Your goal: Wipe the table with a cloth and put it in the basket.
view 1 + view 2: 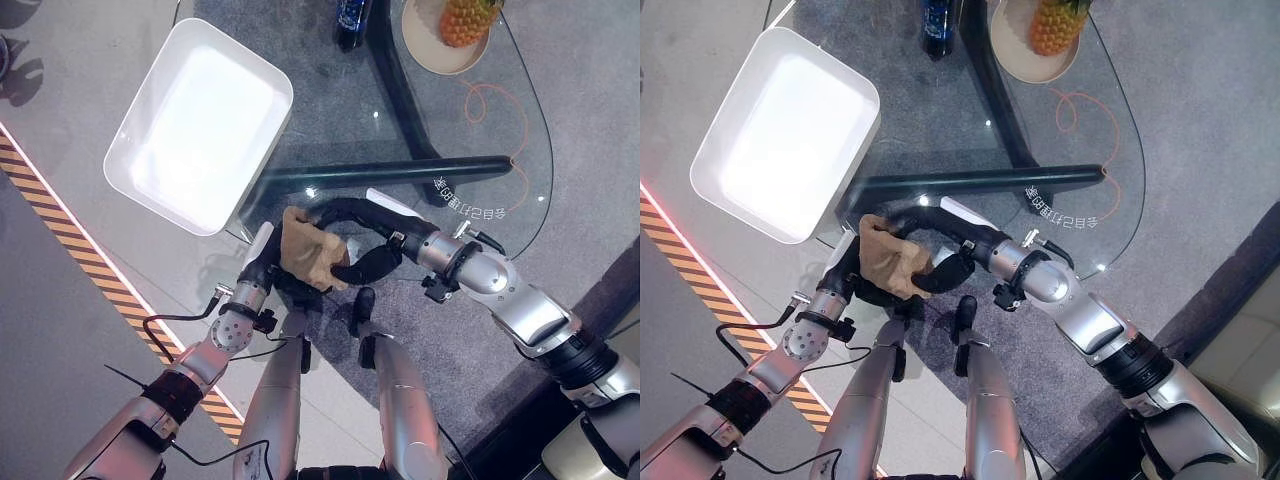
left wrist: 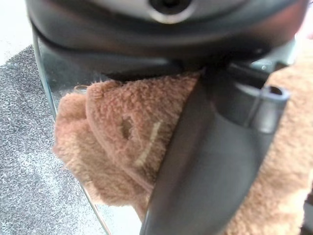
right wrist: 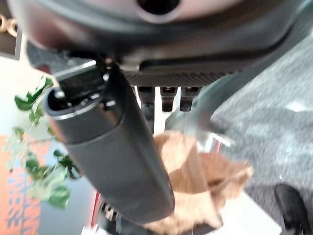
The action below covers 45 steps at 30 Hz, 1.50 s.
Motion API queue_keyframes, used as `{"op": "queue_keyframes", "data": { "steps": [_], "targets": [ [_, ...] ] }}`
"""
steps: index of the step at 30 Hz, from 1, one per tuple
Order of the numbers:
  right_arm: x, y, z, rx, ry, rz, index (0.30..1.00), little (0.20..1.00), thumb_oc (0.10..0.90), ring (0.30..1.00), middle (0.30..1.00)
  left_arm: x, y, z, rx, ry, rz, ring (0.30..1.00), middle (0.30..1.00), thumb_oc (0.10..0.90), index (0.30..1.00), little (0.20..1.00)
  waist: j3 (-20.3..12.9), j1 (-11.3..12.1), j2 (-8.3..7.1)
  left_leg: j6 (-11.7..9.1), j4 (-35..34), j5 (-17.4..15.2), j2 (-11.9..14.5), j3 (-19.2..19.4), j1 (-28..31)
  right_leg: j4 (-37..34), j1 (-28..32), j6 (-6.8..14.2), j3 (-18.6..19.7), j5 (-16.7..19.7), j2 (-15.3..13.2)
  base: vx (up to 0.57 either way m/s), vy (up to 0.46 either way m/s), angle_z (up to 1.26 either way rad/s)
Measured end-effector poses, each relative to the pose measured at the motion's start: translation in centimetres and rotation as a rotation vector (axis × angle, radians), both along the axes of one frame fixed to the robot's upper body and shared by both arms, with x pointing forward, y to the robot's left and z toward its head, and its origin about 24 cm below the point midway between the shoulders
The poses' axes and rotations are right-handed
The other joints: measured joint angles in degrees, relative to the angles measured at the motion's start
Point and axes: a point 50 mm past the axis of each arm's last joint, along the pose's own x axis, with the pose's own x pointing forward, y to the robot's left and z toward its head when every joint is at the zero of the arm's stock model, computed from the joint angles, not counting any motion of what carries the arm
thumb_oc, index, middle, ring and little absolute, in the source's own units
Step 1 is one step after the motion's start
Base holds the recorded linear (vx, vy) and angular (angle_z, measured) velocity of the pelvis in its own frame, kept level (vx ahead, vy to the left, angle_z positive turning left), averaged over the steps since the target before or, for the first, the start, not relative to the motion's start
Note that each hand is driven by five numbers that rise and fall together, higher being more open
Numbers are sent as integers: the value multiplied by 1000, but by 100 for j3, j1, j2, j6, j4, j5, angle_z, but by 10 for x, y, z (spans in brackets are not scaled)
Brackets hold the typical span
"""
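Glass tabletop [image 1: 450, 150] edge: left hand [image 1: 262, 272] fingers clamped on brown cloth [image 1: 310, 252], basket [image 1: 198, 125] just beyond. Right hand [image 1: 372, 262] touches cloth, fingers wide open.

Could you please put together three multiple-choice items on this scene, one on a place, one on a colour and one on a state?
1. Where does the white basket sit?
A. on the glass table's left corner
B. on the floor under the table
C. on the plate beside the pineapple

2. What colour is the cloth?
A. blue
B. light brown
C. white

3. What is the state of the cloth?
A. lying inside the basket
B. spread flat in the middle of the table
C. bunched between the left hand and the right hand at the table's near edge

Answers:
1 A: the basket's corner overlaps the glass at the left.
2 B: the left wrist view shows tan fleece.
3 C: both hands meet on the cloth, and the left thumb presses across it.
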Motion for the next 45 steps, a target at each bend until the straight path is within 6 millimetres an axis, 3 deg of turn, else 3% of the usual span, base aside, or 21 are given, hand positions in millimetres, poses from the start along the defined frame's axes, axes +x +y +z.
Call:
{"op": "queue_keyframes", "data": {
  "steps": [7, 20, 24, 29, 32, 36, 45],
  "targets": [
    [0, -9, 5, 14, -41, -52, 900, 900, 800, 900, 900, -3, 3, -5, -3, 14, 13, 300, 300, 100, 300, 200, -1, -92, -24, 18, 6, -13, 9, 49, 0, -15, 0, 1, 17, 1, 9, 0, 0, 0],
    [-4, -22, -9, 49, -7, -106, 900, 900, 800, 900, 900, -8, 16, 0, -98, -68, 111, 300, 300, 100, 300, 200, -3, -95, -42, 37, 12, -27, 26, 47, -5, -69, 22, 4, 18, 15, 28, 2, -2, 0],
    [-5, -23, -14, 64, 11, -117, 900, 900, 800, 900, 900, -8, 31, 26, -182, -203, 215, 300, 300, 100, 300, 200, -3, -67, -57, 35, 13, -26, 33, 24, -5, -77, 29, 2, 9, 19, 35, 8, -8, 0],
    [-5, -27, -21, 81, 51, -151, 900, 900, 800, 900, 900, -10, 59, 80, -221, -429, 304, 300, 300, 100, 300, 200, -3, -15, -55, 30, 10, -22, 23, 22, 19, -37, 33, -2, 10, 10, 19, 6, 26, 0],
    [-6, -30, -29, 76, 87, -175, 900, 900, 800, 900, 900, -13, 72, 100, -225, -512, 343, 300, 300, 100, 300, 200, -4, 55, -51, 21, -7, -23, -3, 23, 61, 47, 29, -6, 15, -50, -16, 3, 51, 3],
    [-7, -32, -37, 78, 135, -196, 900, 900, 800, 900, 900, -17, 82, 110, -217, -570, 394, 300, 300, 100, 300, 200, -3, 96, -42, -17, -14, -49, -22, 19, 68, 122, 0, -8, 16, -103, -41, 10, 72, 3],
    [-5, -33, -46, 85, 222, -205, 900, 900, 800, 900, 900, -15, 86, 113, -193, -571, 459, 300, 300, 100, 300, 200, 2, 104, -18, -27, 11, -52, -45, 52, -85, 317, -231, -50, 26, -231, -81, 9, 79, 1]
  ]
}}
